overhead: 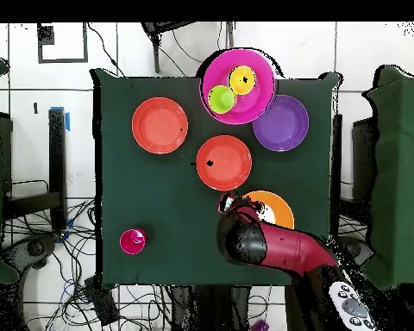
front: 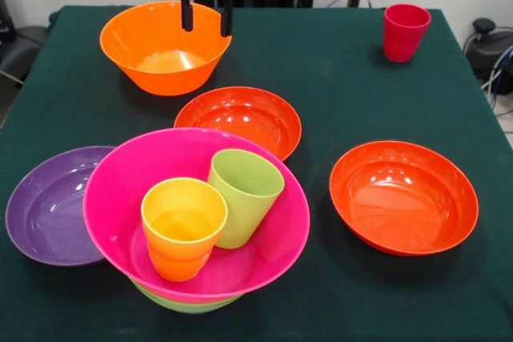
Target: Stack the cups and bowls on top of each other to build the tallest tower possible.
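- Tower so far: magenta bowl nested in the lime-green bowl, near edge of the bench in the front view. Only a sliver of green rim shows underneath.
- Yellow-orange cup and lime green cup sit side by side inside the magenta bowl, touching, not stacked on each other. The green one leans a bit.
- So: two bowls nested, two cups parked loose. I'd call it early, less than half done.
- Still out on the bench: purple bowl, tucked partly under the magenta rim; two red-orange bowls, one in the middle just behind the tower, one off to the side; deep orange bowl at the far side; red cup alone in the far corner, well apart from everything.
- No small blue bowl visible in either view.
- My hand hangs over the deep orange bowl's rim, fingers apart, holding nothing. Both fingers above the rim by the look of it; no contact.
- Judgement: orange bowl is the pick in hand. The two loose cups probably need to come out of the magenta bowl before more bowls nest in.
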